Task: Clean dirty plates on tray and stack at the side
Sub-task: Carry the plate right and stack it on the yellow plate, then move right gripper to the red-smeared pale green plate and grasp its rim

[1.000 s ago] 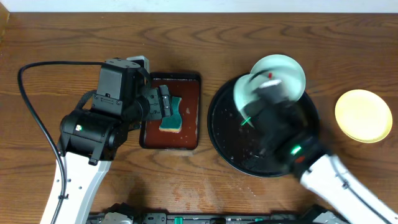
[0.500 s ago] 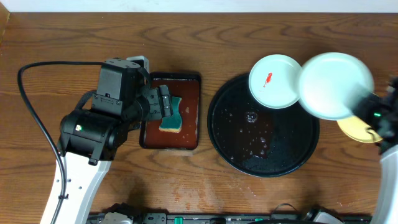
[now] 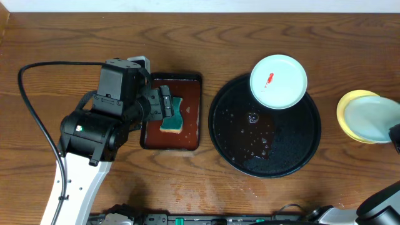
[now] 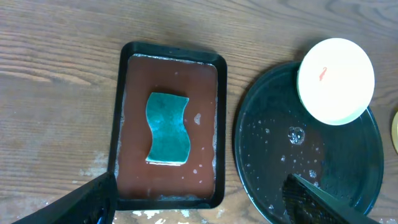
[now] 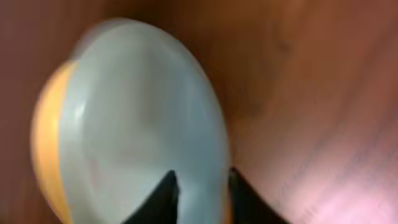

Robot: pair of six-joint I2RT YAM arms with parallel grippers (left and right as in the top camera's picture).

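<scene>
- At the right edge of the table point(image 3: 62, 37), about midway along it: pale yellow plate point(image 3: 345, 112) flat on the wood, clean white plate point(image 3: 372, 120) lying on top of it, shifted toward the edge, with a yellow crescent showing on the inner side.
- Right gripper point(image 5: 200, 183) at the rim of the clean white plate: fingertips point(image 5: 163, 198) only narrowly apart, one over the plate's face, the other just past its rim. Opening around that rim, as far as the blurred wrist view tells.
- Black tray point(image 3: 281, 147) right of the table's middle, beaded with water droplets, near the two-plate stack but not touching it.
- Smeared white plate point(image 3: 279, 82) resting on the tray's far right part, overlapping the rim toward the far edge, red smear point(image 3: 270, 79) just left of its centre. Well apart from both grippers.
- Left gripper point(image 4: 200, 186) spread wide, nothing held, hanging over the left side of the brown rectangular tray point(image 4: 118, 112), left of the table's middle.
- Teal sponge point(image 4: 168, 129) flat in the brown liquid at the middle of that tray, ahead of the open fingers, untouched by them.
</scene>
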